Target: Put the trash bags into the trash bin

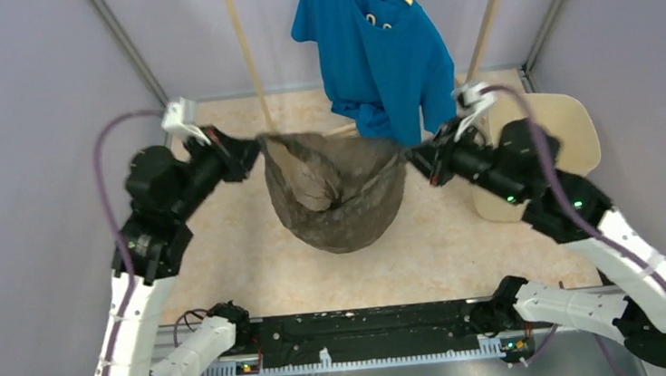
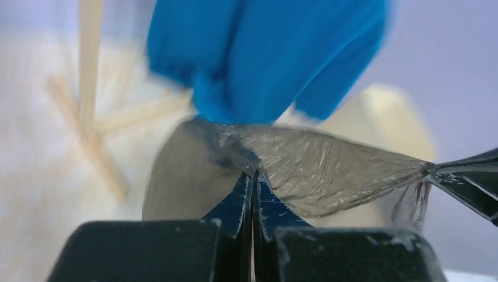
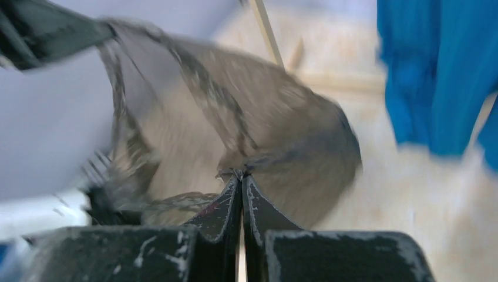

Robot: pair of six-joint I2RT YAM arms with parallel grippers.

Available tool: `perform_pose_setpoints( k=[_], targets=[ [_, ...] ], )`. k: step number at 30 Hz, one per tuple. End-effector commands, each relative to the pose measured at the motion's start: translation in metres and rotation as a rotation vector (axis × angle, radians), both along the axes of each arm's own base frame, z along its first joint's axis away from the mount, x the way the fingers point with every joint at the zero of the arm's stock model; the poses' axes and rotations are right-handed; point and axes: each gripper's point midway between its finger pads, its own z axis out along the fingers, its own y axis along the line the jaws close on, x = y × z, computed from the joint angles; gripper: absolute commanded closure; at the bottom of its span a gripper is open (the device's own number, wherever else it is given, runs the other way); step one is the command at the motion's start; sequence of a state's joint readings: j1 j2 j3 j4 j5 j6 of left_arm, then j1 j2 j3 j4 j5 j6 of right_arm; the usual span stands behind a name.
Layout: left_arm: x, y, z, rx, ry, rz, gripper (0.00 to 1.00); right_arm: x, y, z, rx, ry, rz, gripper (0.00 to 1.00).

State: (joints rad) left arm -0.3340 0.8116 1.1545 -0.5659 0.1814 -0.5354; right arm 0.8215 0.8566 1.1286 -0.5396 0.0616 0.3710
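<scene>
While left fingers (image 2: 238, 202) and right fingers (image 3: 230, 202) stay-free pinch opposite rim edges, trash bag (image 1: 339, 196) hangs stretched over bench (image 1: 226, 252) centre; bin (image 1: 574, 121) at right. Risks: overstretched film tearing, slipping out; rim snagging blue T-shirt (image 1: 382, 56) just beyond.

T-shirt (image 1: 382, 56) just behind trash bag (image 1: 340, 201)

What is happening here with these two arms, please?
Both arms hold the trash bag between them. The left gripper and the right gripper are shut on opposite sides of its rim, stretching the mouth open. It is not yet in the trash bin, which sits off to the right.
</scene>
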Motion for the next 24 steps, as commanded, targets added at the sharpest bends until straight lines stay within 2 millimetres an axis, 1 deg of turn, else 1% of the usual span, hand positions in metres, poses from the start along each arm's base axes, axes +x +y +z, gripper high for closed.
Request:
perform_pose_setpoints(
  k=[1,2,3,4,5,6,7,8,9,10,11,13,14,15,16,17,18,19,20,21,23,24],
  targets=[
    [-0.038,-0.010,0.170,-0.086,-0.471,-0.150,1.00,-0.018,-0.016,0.155,0.179,-0.326,0.053,1.00],
    [-0.052,-0.007,0.192,-0.109,-0.545,-0.160,1.00,-0.024,-0.021,0.174,0.217,-0.364,0.058,1.00],
    [-0.062,-0.003,0.203,-0.132,-0.596,-0.155,1.00,-0.033,-0.023,0.187,0.251,-0.390,0.083,1.00],
    [-0.070,0.002,0.208,-0.153,-0.628,-0.136,1.00,-0.038,-0.026,0.192,0.273,-0.405,0.088,1.00],
    [-0.074,0.007,0.204,-0.169,-0.640,-0.114,1.00,-0.042,-0.030,0.194,0.293,-0.417,0.090,1.00],
    [-0.075,0.011,0.194,-0.178,-0.637,-0.090,1.00,-0.042,-0.029,0.185,0.295,-0.409,0.091,1.00],
    [-0.072,0.014,0.175,-0.180,-0.607,-0.064,1.00,-0.039,-0.027,0.171,0.288,-0.387,0.082,1.00],
    [-0.065,0.017,0.151,-0.179,-0.557,-0.033,1.00,-0.034,-0.025,0.152,0.271,-0.353,0.067,1.00],
    [-0.057,0.018,0.122,-0.172,-0.489,-0.010,1.00,-0.022,-0.020,0.115,0.228,-0.284,0.035,1.00],
    [-0.048,0.018,0.087,-0.158,-0.405,0.012,1.00,-0.018,-0.019,0.097,0.224,-0.242,0.013,1.00],
    [-0.037,0.018,0.040,-0.130,-0.288,0.035,1.00,-0.011,-0.010,0.052,0.178,-0.153,0.006,1.00],
    [-0.032,0.020,-0.029,-0.078,-0.106,0.066,1.00,-0.011,0.003,-0.013,0.141,-0.004,0.026,1.00],
    [-0.032,0.022,-0.057,-0.053,-0.034,0.081,1.00,-0.014,0.008,-0.045,0.127,0.072,0.031,1.00],
    [-0.034,0.025,-0.080,-0.034,0.026,0.097,1.00,-0.017,0.011,-0.071,0.119,0.138,0.036,1.00],
    [-0.036,0.028,-0.097,-0.013,0.071,0.108,1.00,-0.021,0.012,-0.090,0.117,0.186,0.035,1.00],
    [-0.037,0.031,-0.102,0.003,0.078,0.119,1.00,-0.023,0.012,-0.101,0.118,0.211,0.033,1.00],
    [-0.037,0.034,-0.100,0.013,0.072,0.134,1.00,-0.024,0.011,-0.104,0.119,0.217,0.029,1.00],
    [-0.036,0.037,-0.092,0.020,0.049,0.146,1.00,-0.023,0.009,-0.096,0.125,0.200,0.024,1.00],
    [-0.035,0.039,-0.076,0.022,0.006,0.149,1.00,-0.021,0.007,-0.081,0.128,0.154,0.028,1.00],
    [-0.033,0.039,-0.056,0.023,-0.043,0.145,1.00,-0.019,0.006,-0.060,0.133,0.105,0.033,1.00],
    [-0.029,0.036,-0.007,0.019,-0.154,0.124,1.00,-0.013,0.007,-0.014,0.129,0.006,0.048,1.00],
    [-0.029,0.033,0.020,0.017,-0.207,0.101,1.00,-0.012,0.008,0.014,0.135,-0.040,0.062,1.00]
  ],
)
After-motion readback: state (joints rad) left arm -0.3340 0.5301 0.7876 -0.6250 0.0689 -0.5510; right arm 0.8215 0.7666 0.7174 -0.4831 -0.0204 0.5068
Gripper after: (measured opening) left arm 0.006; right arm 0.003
